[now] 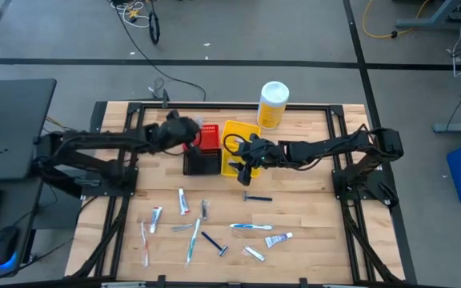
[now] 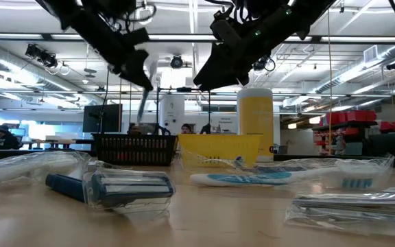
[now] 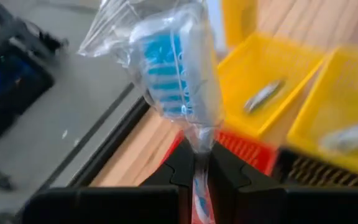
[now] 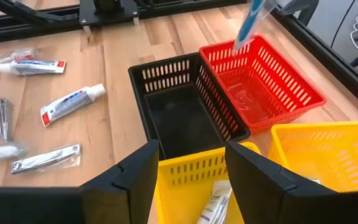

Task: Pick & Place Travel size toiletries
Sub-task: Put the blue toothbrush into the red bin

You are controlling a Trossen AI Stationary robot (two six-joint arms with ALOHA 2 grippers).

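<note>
Clear wrapper crinkles round a blue-bristled toothbrush (image 3: pixel 185 68) clamped between the left gripper's (image 3: pixel 202 168) shut fingers, hanging over the red bin (image 4: pixel 263 81). Only the right wrist view looks into that bin's bare floor. The right gripper (image 4: pixel 188 165) stands spread over a yellow bin (image 4: pixel 197 186) beside it, holding nothing; one packet lies inside. Four bins: red, black, two yellow.
</note>
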